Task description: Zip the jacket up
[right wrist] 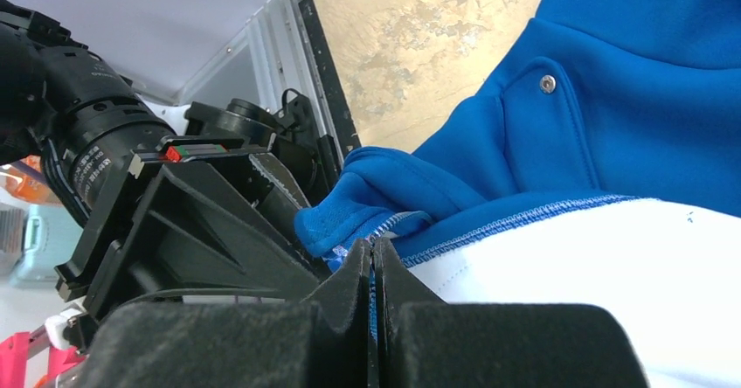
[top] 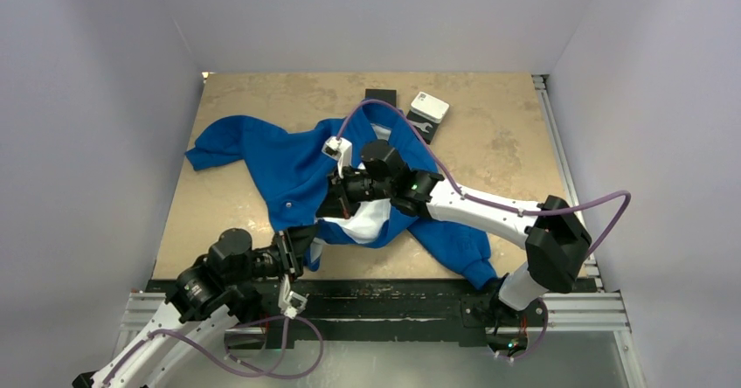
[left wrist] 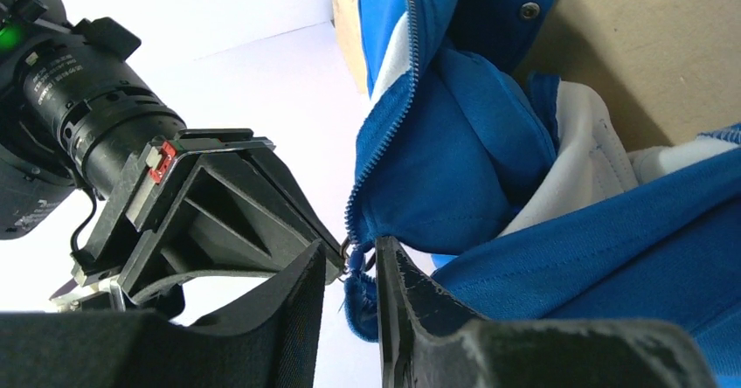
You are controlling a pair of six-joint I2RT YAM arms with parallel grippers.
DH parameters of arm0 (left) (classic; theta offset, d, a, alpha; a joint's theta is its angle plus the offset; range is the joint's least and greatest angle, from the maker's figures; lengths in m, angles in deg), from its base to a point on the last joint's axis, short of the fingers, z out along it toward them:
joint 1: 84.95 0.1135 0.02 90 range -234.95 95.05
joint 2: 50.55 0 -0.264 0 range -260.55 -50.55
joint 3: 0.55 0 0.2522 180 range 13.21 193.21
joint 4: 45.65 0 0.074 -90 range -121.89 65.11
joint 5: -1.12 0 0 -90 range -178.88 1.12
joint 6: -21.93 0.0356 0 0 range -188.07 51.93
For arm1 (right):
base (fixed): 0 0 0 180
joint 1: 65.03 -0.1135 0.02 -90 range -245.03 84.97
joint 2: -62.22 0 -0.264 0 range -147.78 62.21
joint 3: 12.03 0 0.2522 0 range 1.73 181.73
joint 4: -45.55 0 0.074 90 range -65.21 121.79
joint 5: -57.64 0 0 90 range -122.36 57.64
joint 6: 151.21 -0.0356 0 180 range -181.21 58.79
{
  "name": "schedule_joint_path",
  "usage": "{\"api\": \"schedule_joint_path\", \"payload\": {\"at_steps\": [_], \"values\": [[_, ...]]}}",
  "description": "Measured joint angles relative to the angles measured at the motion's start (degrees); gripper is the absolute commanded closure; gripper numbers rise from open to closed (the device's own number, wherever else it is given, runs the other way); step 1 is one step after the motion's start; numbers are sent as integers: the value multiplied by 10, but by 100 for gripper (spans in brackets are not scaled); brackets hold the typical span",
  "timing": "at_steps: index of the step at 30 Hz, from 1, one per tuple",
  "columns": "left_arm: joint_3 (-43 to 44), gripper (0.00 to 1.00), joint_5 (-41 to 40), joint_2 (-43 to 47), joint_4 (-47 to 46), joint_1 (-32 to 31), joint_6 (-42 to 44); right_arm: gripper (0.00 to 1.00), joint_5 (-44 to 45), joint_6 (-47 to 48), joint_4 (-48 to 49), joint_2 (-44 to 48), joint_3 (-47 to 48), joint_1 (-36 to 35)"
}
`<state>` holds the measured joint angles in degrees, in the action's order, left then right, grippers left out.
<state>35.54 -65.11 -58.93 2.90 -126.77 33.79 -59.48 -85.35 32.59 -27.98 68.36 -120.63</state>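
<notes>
**Blue jacket zip-up: both claws were on the front edge, nothing zipped yet**

Closest in, the left claw (left wrist: 354, 261) was down to a narrow gap with the bottom corner of the big royal-blue soft fabric jacket (top: 288, 165) caught in it. That was right where the thin silvery zipper (left wrist: 352, 209) ended. The teeth ran up and away from its fingertips along one loose, open front edge.

A bit farther out, the right claw (right wrist: 374, 250) was squeezed fully together on a blue stitched edge. White lining sat just beside it and a small round metal snap (right wrist: 547, 83) lay beyond. I couldn't tell if either claw actually had the slider pull.

The jacket lay rumpled on the tan speckled tabletop (top: 489, 143), with a sleeve trailing off to each side of the right claw. Past both claws, at the far edge, sat a small black square pad (top: 378, 98) and a white box (top: 429, 107).

Handling-wise, I'd guess it was light and totally floppy, so it would bunch and drag instead of resisting. My bet was to pin the hem below the zipper base, keep that edge taut, and take the pull tab itself. The tab looked tiny and easy to lose.
</notes>
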Motion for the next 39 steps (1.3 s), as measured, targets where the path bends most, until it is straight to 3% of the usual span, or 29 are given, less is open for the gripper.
{"api": "schedule_joint_path", "payload": {"at_steps": [14, 25, 27, 30, 39], "values": [[41, 76, -48, -9, 69, 0, 68, 100, -26, 17, -35, 0, 25, 0], [28, 77, -28, -9, 41, 0, 87, 100, -40, 23, -42, 0, 38, 0], [19, 83, -23, -10, 30, 0, 89, 100, -40, 23, -42, 0, 38, 0], [18, 100, -17, -15, 21, 0, 89, 100, -40, 23, -42, 0, 38, 1], [18, 100, -12, -10, 25, 0, 85, 100, -32, 34, -63, 2, 37, 0]]}}
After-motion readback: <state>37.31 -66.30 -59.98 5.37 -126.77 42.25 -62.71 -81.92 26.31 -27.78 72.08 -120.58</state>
